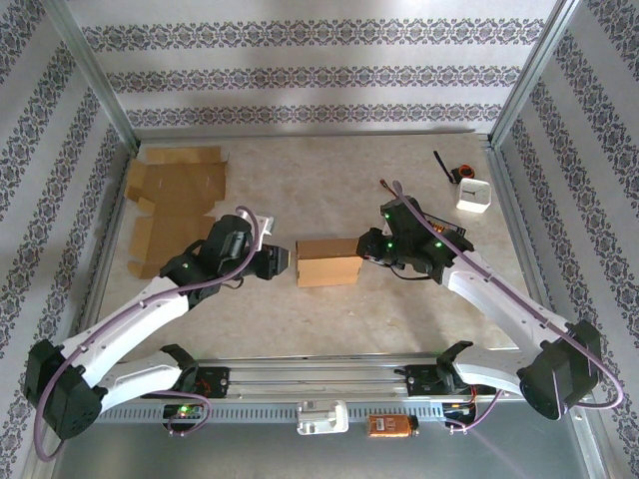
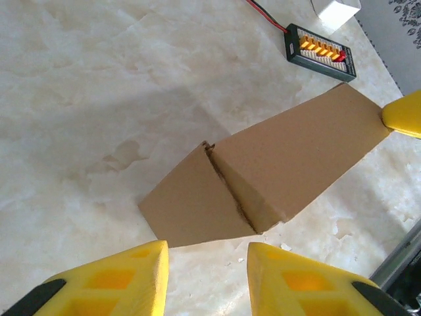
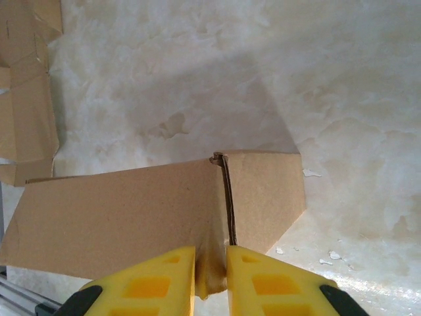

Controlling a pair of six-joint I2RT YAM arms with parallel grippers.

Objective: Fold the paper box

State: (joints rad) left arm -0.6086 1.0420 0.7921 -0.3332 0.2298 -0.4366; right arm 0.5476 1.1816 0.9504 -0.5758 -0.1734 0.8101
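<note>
While the right hand (image 3: 210, 263) pinches a cardboard wall at one end of the paper box (image 1: 328, 262), its two yellow fingers (image 3: 164, 280) are pressed together on that thin panel, right beside a seam where two panels meet. The box is held up above the marbled worktop (image 1: 300, 190) and stretches away from this hand toward the other one. At the opposite end, the left hand (image 2: 206, 253) faces the box with its fingers spread and nothing between them. The nearest flap of the box lies just ahead of its fingertips, with a sliver of bare worktop showing in between. From the left wrist view, one yellow tip of the right hand touches the far end of the box. Beyond that end sits a black board with orange connectors (image 2: 320, 51), with a red and black lead running off it. Well off to the outer side of the left hand, flat cardboard sheets (image 1: 175, 205) lie spread on the worktop, and a small white block (image 1: 473, 194) sits beyond the right hand.
</note>
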